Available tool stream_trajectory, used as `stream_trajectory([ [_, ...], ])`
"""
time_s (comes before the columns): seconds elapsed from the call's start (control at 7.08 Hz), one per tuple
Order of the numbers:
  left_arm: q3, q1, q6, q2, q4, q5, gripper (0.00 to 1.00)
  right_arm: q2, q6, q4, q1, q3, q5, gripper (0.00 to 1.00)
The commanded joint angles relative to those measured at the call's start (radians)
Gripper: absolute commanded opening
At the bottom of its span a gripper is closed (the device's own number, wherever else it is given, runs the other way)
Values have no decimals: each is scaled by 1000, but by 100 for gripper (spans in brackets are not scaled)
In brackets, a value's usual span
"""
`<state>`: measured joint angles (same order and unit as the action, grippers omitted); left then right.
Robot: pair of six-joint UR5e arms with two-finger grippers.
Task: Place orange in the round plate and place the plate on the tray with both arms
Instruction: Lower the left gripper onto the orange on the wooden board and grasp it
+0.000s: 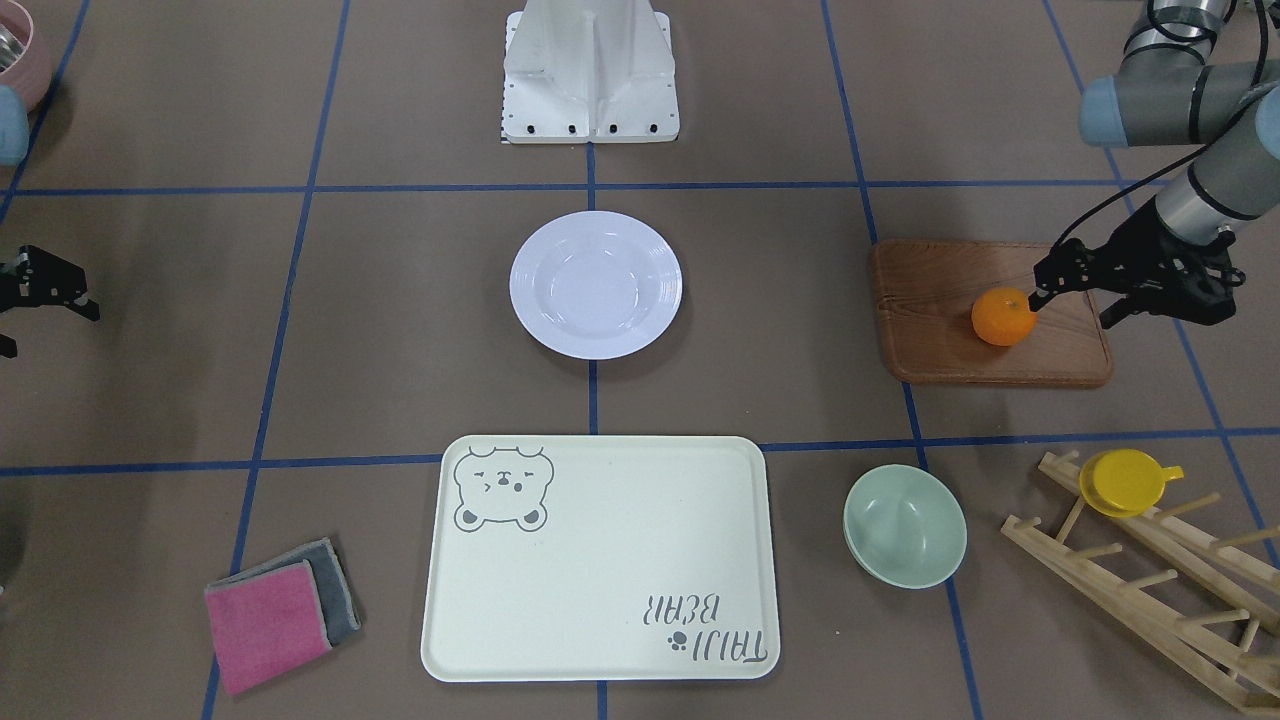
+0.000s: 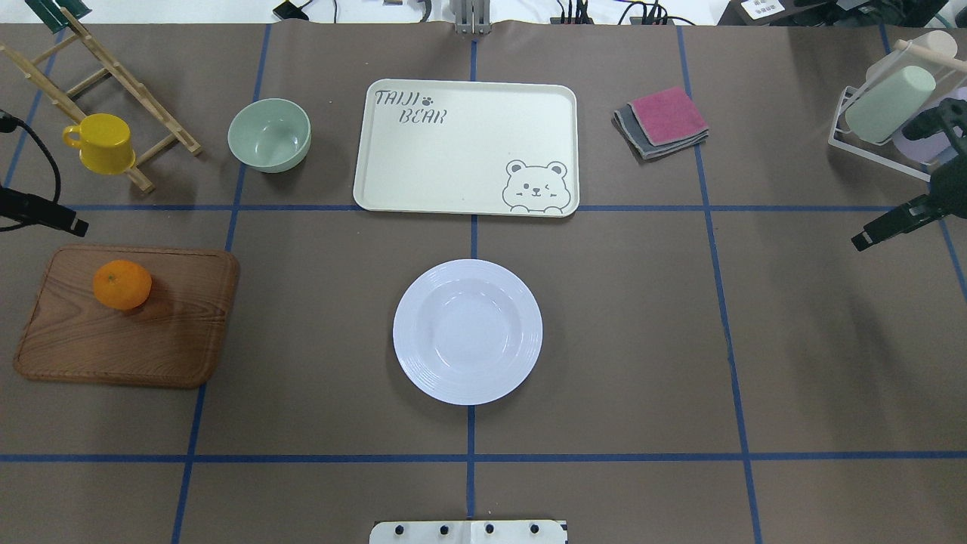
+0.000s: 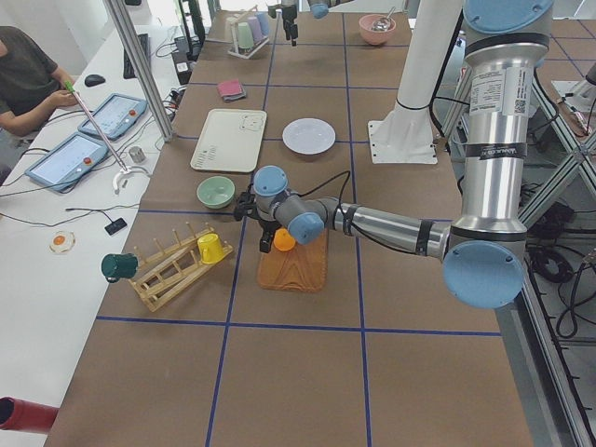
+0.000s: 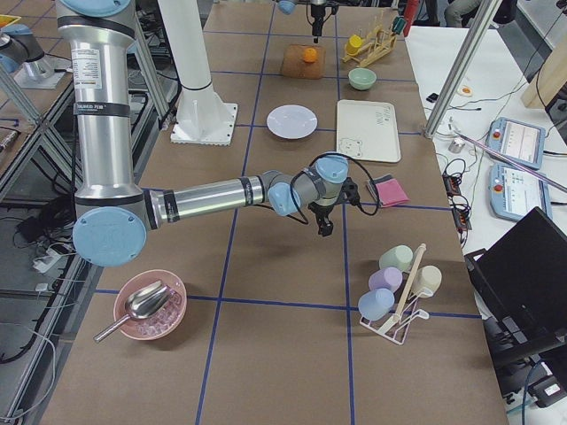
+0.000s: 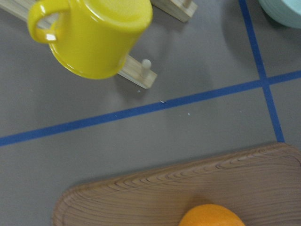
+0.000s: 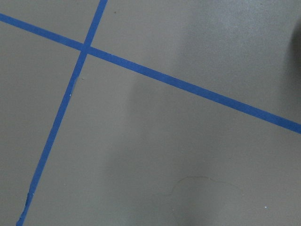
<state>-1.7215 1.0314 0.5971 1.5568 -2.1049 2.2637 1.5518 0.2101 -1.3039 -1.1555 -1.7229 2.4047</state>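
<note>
Glossy white round plate (image 2: 523, 333), grained wooden board (image 2: 151, 340), matt cream tray (image 2: 453, 162).

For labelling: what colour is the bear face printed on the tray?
The bear face is grey, on a cream tray; clearest in the overhead exterior view.

In the left wrist view the bottom edge cut off all but the top of the orange (image 5: 211, 216), the top edge clipped the yellow cup (image 5: 94, 37), and the green bowl (image 5: 284, 9) showed only a corner. The front view's left edge cropped the right end effector (image 1: 40, 295). Whether the left end effector (image 1: 1070, 308) touched the orange was unclear.
</note>
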Motion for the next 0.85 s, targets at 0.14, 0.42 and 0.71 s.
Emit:
stream_trajectory([
  [0.14,-30,-126,73,-20,-1,-134,99,-1,0,0,14,5,-1,100],
  [0.42,-35,-143,75,-27,0,-148,99,-1,0,0,14,5,-1,100],
  [0.71,-29,-166,84,-27,2,-151,99,-1,0,0,16,6,-1,100],
])
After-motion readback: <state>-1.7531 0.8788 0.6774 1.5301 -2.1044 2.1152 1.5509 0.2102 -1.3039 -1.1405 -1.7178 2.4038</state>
